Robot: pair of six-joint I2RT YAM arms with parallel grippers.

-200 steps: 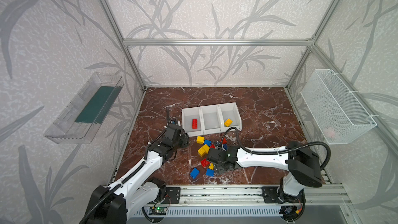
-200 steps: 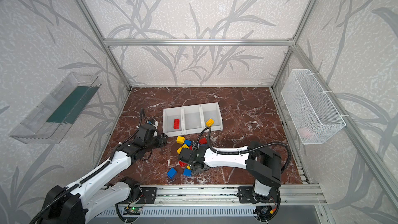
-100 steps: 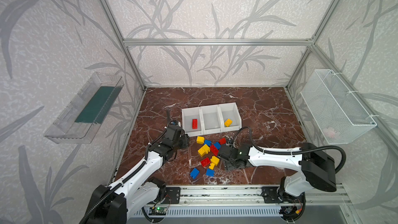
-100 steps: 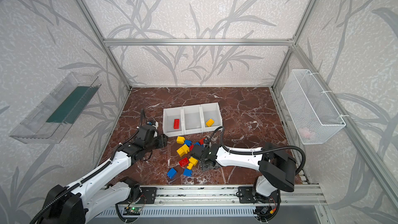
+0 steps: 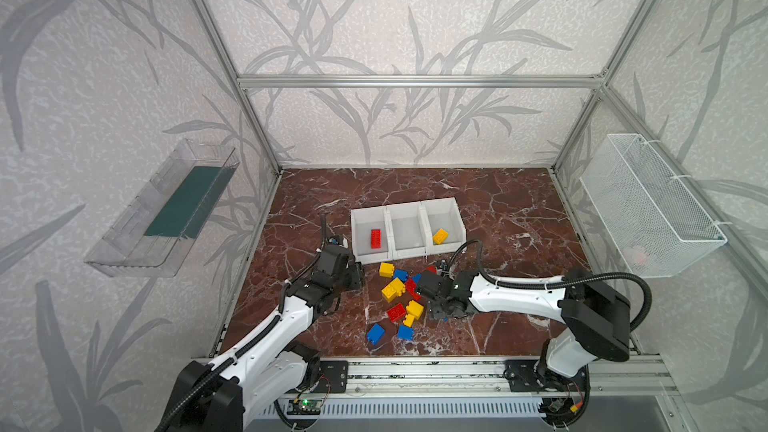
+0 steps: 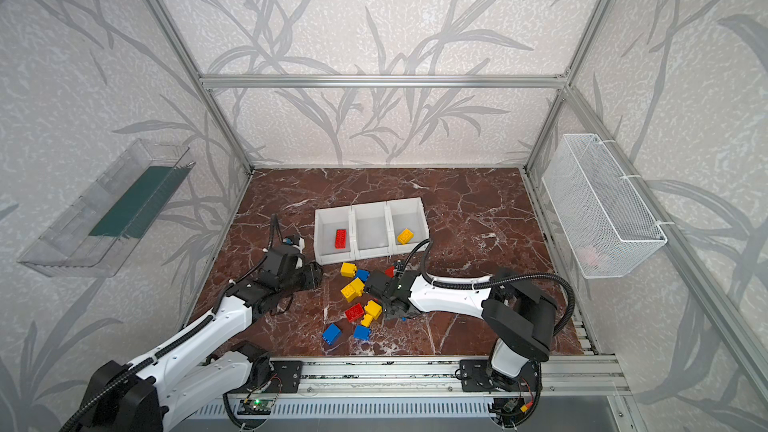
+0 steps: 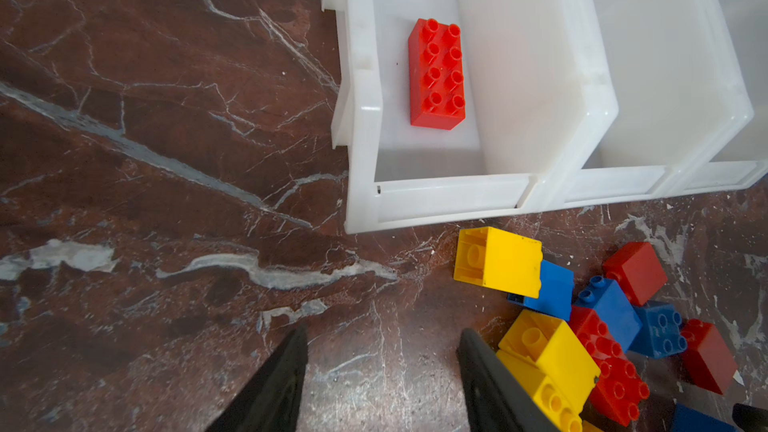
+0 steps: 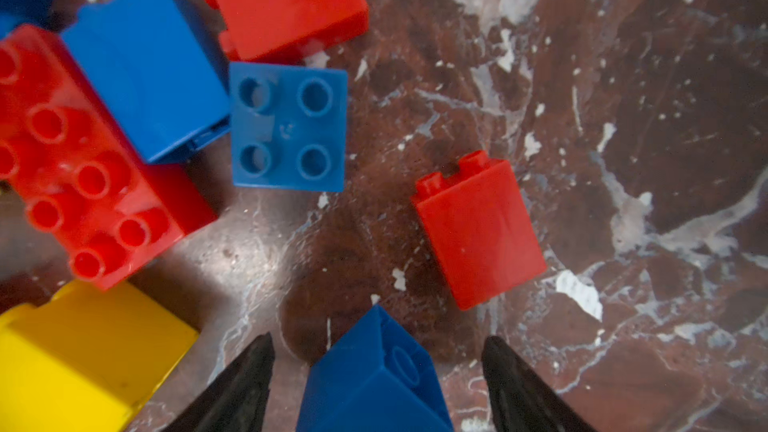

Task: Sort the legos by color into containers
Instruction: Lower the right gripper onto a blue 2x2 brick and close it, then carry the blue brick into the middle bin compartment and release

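R gripper (image 8: 378, 340): jaws apart astride blue brick (image 8: 374, 376), not yet pinching, at right edge of loose pile (image 5: 392, 289); L gripper (image 7: 382, 330) open, empty, left of pile, prob. idle; far: white bins (image 5: 409, 253), red brick (image 5: 376, 238) in left, yellow brick (image 5: 439, 236) in right, mid bare, likely for blue.

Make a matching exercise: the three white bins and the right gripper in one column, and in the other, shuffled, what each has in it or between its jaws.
Column one:
1. left bin
2. middle bin
3. right bin
4. right gripper

Column two:
A. yellow brick
B. blue brick, between open jaws
C. nothing
D. long red brick

Pairs: 1-D, 2-C, 3-A, 4-B.
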